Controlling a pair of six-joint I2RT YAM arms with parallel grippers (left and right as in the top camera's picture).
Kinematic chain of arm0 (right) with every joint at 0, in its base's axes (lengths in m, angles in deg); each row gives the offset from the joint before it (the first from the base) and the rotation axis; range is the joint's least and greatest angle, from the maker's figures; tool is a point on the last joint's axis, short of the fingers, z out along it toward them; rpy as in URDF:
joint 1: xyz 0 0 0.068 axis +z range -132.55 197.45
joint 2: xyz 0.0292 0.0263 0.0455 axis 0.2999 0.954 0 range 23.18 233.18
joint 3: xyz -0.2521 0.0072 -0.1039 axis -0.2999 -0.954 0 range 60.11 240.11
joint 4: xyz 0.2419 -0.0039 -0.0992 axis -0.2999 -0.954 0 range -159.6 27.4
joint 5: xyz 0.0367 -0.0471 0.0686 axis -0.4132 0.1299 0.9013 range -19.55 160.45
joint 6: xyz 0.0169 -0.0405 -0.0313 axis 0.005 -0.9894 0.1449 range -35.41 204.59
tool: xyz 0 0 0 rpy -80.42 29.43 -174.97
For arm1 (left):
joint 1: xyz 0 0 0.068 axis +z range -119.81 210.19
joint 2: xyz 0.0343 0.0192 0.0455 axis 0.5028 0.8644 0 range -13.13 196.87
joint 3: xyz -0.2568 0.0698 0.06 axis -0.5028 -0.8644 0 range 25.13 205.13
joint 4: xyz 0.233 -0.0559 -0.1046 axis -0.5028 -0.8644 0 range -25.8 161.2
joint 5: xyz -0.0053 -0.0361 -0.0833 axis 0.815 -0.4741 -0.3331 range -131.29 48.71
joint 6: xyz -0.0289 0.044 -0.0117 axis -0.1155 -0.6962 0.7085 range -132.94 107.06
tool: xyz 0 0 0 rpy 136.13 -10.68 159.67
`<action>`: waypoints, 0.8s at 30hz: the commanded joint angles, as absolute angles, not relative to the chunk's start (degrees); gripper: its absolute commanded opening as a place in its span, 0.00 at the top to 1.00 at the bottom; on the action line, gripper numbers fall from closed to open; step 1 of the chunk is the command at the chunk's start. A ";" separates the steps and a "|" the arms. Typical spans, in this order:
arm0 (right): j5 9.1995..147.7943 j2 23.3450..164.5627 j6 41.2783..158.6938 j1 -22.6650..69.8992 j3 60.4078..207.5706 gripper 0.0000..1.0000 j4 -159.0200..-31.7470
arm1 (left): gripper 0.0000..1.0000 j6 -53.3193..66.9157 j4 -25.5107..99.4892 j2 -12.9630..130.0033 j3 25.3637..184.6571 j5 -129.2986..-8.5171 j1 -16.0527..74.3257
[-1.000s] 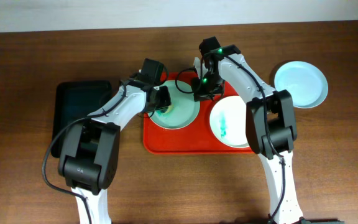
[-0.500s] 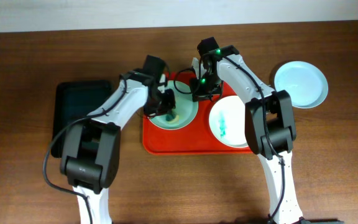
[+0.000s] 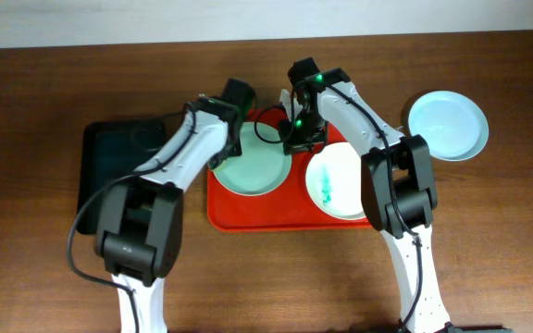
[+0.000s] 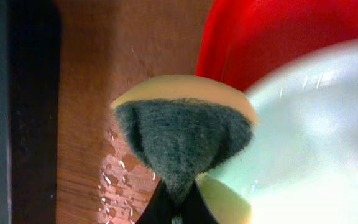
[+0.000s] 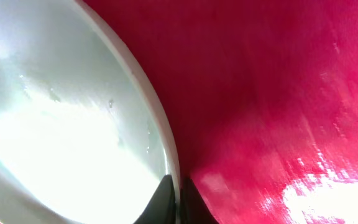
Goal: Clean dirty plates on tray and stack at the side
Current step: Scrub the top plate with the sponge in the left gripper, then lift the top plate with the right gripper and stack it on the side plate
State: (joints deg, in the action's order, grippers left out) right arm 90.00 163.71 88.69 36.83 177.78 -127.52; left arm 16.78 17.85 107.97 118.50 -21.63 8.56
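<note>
A pale mint plate [image 3: 255,171] lies on the left half of the red tray [image 3: 290,217] and looks clean. My left gripper [image 3: 229,145] is at the plate's upper left rim, shut on a yellow sponge with a dark scouring pad [image 4: 185,134], which hangs over the plate's edge [image 4: 316,124] and the wet wood. My right gripper [image 3: 296,139] is shut on the mint plate's right rim [image 5: 166,155]. A white plate [image 3: 339,180] with teal smears lies on the tray's right half. A second mint-blue plate [image 3: 447,126] sits on the table at the far right.
A black tray [image 3: 118,157] lies on the table left of the red tray; its edge shows in the left wrist view [image 4: 17,112]. Water drops lie on the wood [image 4: 114,180] between the two trays.
My left gripper has carried the sponge from inside the mint plate up to its upper left rim. The teal smear on that plate is gone. My right gripper still holds the rim.
</note>
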 commanded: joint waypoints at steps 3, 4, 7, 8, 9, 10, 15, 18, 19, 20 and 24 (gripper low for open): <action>68.41 161.20 86.52 38.16 181.82 0.96 -133.21 | 1.00 18.57 15.45 97.52 122.15 -35.88 17.78; 66.25 160.26 86.52 38.71 182.46 0.96 -133.73 | 1.00 18.55 14.14 96.93 122.15 -35.95 19.16; 51.56 155.25 86.59 43.71 185.15 0.96 -134.98 | 1.00 18.33 7.78 96.67 121.23 -35.49 26.68; 48.37 154.53 86.57 44.87 185.52 0.96 -135.11 | 1.00 17.15 7.67 96.67 120.83 -35.47 28.10; 43.56 153.70 86.57 46.53 186.04 0.96 -135.33 | 1.00 16.84 7.69 96.67 120.33 -35.53 29.67; 33.96 152.43 86.54 49.73 186.24 0.96 -135.50 | 1.00 17.02 7.93 96.67 119.76 -35.53 32.10; 0.41 151.56 86.52 60.48 186.24 0.96 -135.70 | 1.00 17.06 8.59 96.67 118.71 -37.39 37.58; -15.06 151.56 86.48 65.05 186.24 0.96 -135.68 | 1.00 17.04 8.78 96.67 118.69 -38.61 38.13; -20.83 151.56 86.33 66.49 186.24 0.96 -135.68 | 1.00 17.04 8.78 96.67 118.69 -38.61 38.13; -20.77 151.56 82.74 67.41 186.28 0.96 -135.57 | 1.00 17.04 8.78 96.67 118.69 -38.61 38.24; -14.38 151.58 80.53 67.91 186.28 0.96 -133.67 | 1.00 17.04 8.96 96.67 118.69 -38.61 38.17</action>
State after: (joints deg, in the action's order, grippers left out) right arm -14.43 152.96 81.60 68.63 185.47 -134.41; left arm 17.93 8.78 97.13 119.35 -37.98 38.09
